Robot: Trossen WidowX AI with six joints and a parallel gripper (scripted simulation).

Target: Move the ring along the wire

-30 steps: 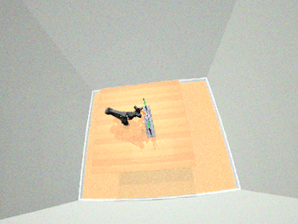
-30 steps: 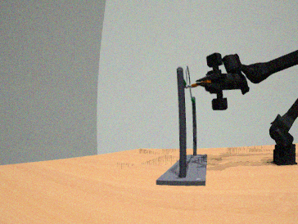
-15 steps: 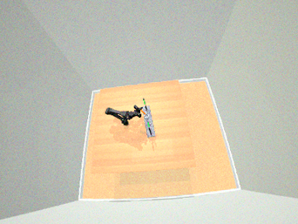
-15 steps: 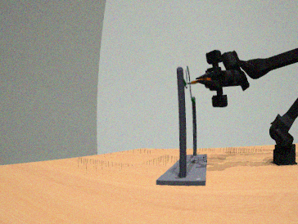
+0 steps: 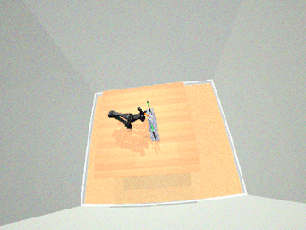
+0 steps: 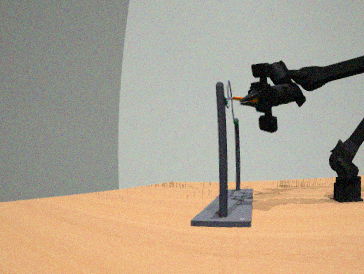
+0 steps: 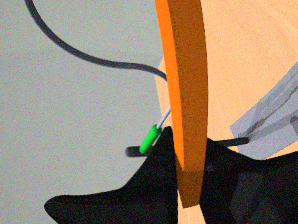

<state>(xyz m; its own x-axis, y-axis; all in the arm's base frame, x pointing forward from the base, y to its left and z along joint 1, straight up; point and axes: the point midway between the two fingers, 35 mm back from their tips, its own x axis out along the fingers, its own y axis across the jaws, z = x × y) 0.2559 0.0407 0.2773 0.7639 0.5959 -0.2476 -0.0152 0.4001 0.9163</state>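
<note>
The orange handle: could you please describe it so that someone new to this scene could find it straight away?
Start at the grey base plate on the tan floor and go up its tall near post to the top. There a short stick, the orange handle, runs sideways from the thin ring into the black gripper, which is shut on it. It is the only orange piece among grey, green and black parts.
</note>
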